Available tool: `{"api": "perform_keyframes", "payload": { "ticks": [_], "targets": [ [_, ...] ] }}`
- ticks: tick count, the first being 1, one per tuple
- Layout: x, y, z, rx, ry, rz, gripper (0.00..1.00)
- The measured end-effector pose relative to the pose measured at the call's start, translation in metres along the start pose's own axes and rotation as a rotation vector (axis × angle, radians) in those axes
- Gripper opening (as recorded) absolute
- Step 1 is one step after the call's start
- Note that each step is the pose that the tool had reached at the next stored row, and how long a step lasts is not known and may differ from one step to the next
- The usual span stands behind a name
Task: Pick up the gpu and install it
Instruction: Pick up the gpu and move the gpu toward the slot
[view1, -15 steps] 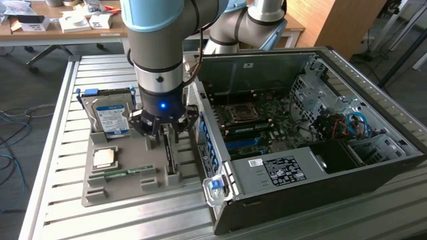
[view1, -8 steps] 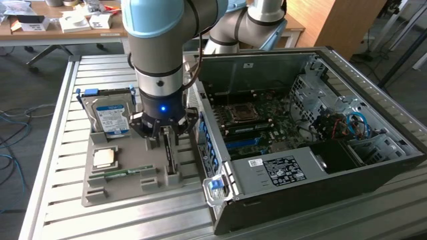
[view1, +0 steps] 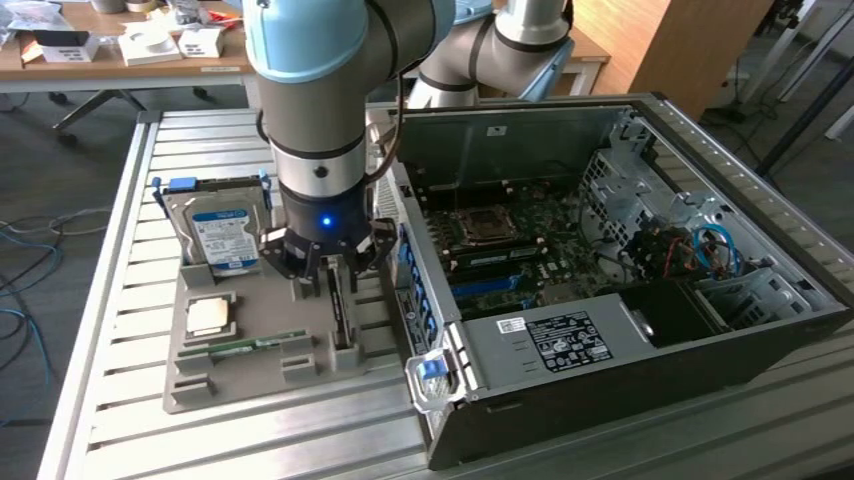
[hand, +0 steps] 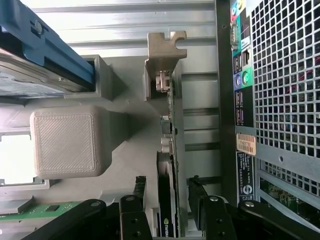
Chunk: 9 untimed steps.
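- Gripper (view1: 331, 285) is down over the grey parts tray (view1: 240, 385), at the edge of the tray nearest the PC case (view1: 627, 330).
- Fingers (hand: 140, 186) are spread wide apart, one on each face of the gpu (hand: 166, 135), so the card sits in the gap between them.
- Wrist view: there is a sliver of daylight between each finger pad and the card. They straddle it without clamping, and I see no contact on either side.
- Nothing is held and the jaws are not closed on anything.
- The gpu (view1: 342, 325) stands on edge in its tray slot, black face visible, just beside the case wall.
- Its metal bracket (hand: 165, 50) is at the end of the card away from the fingers, which straddle the card toward its other end.
- The card is seated in the tray, not lifted and not in the case.
- The motherboard (view1: 501, 245) is exposed inside the case, which lies on its side with the panel off.
- Other tray contents:
  - The hard drive with blue label (view1: 224, 235) is at the far end, on the exterior view's left of the arm.
  - The tan square chip (view1: 210, 317) sits below it.
  - The green memory stick (view1: 247, 346) stands on edge near the front.
  - All three are well apart from the fingers.
- Wrist view also shows the case rear I/O ports (hand: 239, 75) and the mesh grille (hand: 285, 75) just beside the gpu slot.
- Tray and case both rest on the slatted aluminium table (view1: 160, 440).
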<state>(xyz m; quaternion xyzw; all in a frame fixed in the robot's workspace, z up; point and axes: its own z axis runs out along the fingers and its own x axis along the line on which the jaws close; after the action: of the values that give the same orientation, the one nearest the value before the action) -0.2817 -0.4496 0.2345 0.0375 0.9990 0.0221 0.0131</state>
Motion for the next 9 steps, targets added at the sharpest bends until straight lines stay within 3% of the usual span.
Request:
{"api": "perform_keyframes", "payload": {
  "ticks": [9],
  "targets": [
    [0.0000,-0.0001,0.0016,0.0000,0.0000,0.000,0.47]
  ]
}}
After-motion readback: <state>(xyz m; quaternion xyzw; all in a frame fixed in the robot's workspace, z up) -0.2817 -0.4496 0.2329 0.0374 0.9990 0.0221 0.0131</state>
